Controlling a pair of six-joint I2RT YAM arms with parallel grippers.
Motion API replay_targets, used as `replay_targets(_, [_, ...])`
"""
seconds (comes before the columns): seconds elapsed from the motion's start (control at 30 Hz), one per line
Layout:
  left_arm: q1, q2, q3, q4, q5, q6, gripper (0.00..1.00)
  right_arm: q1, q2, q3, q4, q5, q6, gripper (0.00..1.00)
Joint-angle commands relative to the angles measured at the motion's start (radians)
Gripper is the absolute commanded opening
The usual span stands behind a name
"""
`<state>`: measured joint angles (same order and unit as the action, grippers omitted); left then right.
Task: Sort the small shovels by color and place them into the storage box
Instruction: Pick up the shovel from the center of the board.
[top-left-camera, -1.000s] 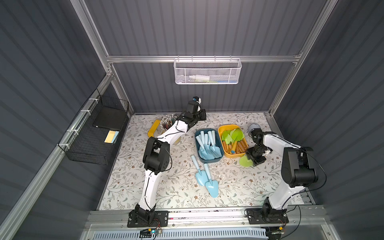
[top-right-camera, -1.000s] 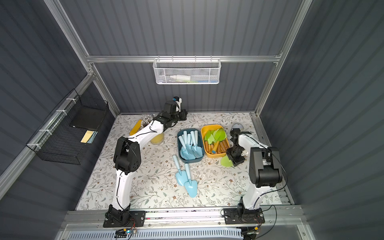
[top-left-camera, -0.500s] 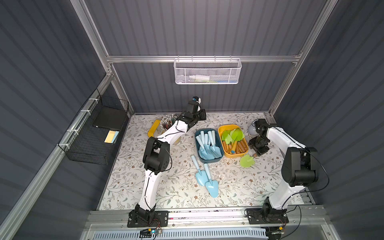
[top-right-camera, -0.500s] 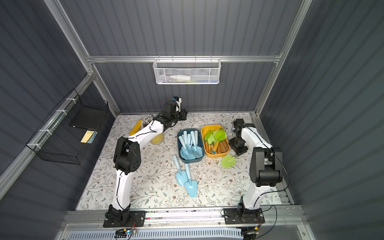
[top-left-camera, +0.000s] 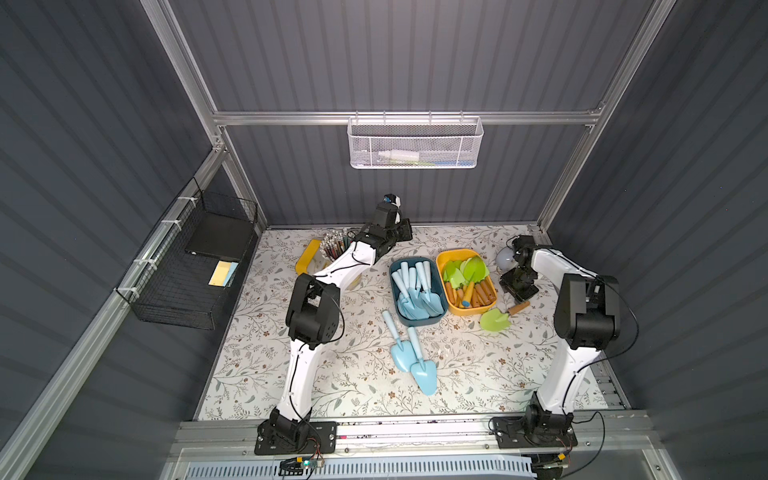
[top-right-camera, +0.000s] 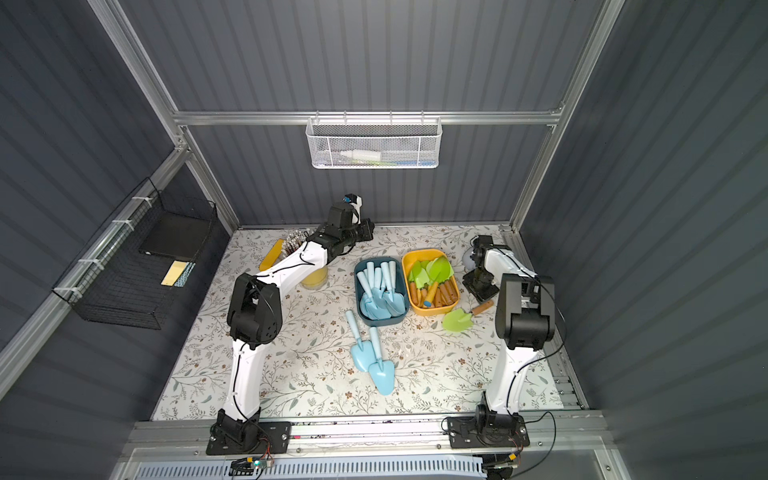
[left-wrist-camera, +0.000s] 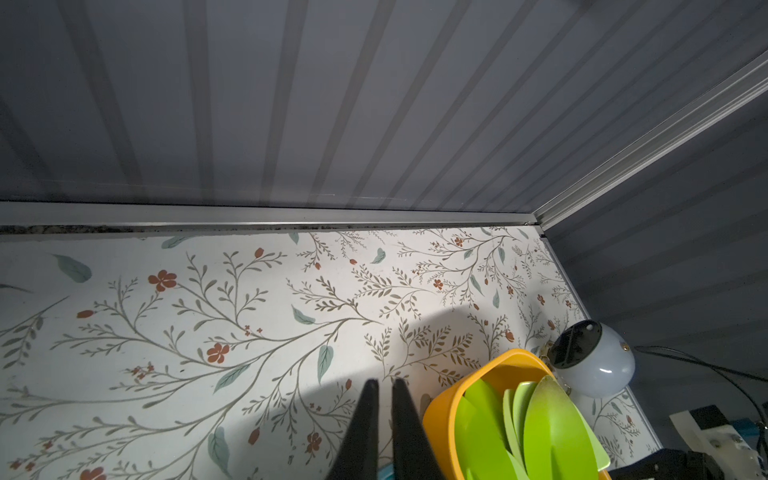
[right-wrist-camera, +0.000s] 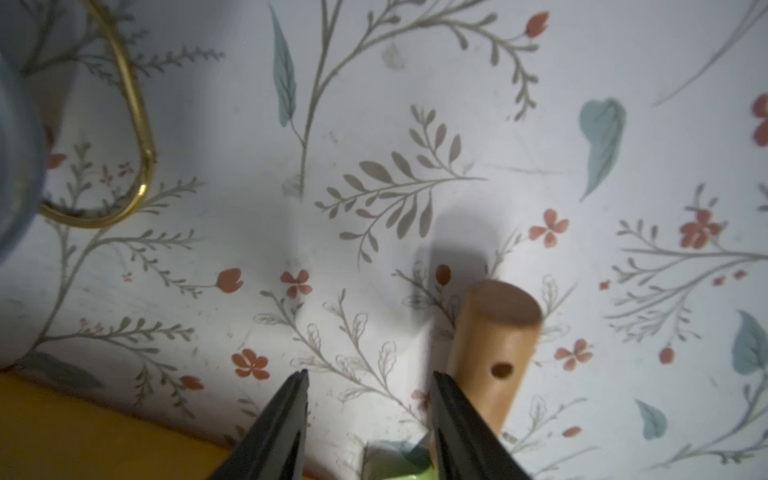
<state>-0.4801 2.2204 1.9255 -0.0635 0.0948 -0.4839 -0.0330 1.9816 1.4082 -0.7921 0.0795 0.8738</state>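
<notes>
Just past the arm bases, two pale-blue shovels (top-left-camera: 411, 359) lie side by side on the flowered mat (top-left-camera: 249, 374), blades toward the front edge, with wide bare mat on either side. Farther in, a green shovel (top-left-camera: 495, 320) with a wooden handle lies flat just in front of the yellow box (top-left-camera: 457, 252), apart from it. The right gripper (right-wrist-camera: 368, 374) hangs low by the handle's end, fingers spread with nothing between them; the handle sits just outside one finger. Hemming it in are the yellow box, filled with green shovels, and a pale dome lamp (top-left-camera: 503, 258) behind, near the right wall. Just beside the yellow box, the blue box (top-left-camera: 419, 322) holds blue shovels. Beyond both, the left gripper (left-wrist-camera: 384, 382) hovers over bare mat by the back wall, fingers pressed together and empty, a cup of pencils (top-left-camera: 334, 246) to its left.
</notes>
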Motion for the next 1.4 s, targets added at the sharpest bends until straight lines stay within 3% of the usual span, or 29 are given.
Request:
replay_targets(0.0, [-0.013, -0.039, -0.004, -0.007, -0.03, -0.016, 0.11, -0.004, -0.045, -0.085, 0.015, 0.021, -0.03, 0.52])
replay_targets(0.17, [-0.036, -0.029, 0.017, -0.019, -0.045, -0.022, 0.12, -0.005, -0.168, -0.274, 0.036, -0.038, -0.029, 0.52])
replay_targets(0.53, [-0.114, 0.021, 0.085, -0.048, -0.068, -0.038, 0.11, -0.005, -0.395, -0.496, -0.022, -0.089, -0.071, 0.54])
replay_targets(1.0, [-0.175, -0.007, 0.032, -0.048, -0.085, -0.082, 0.11, -0.001, -0.509, -0.577, -0.138, -0.179, -0.229, 0.55])
replay_targets(1.37, [-0.196, -0.038, -0.031, -0.042, -0.084, -0.11, 0.12, 0.032, -0.586, -0.67, -0.169, -0.202, -0.273, 0.55])
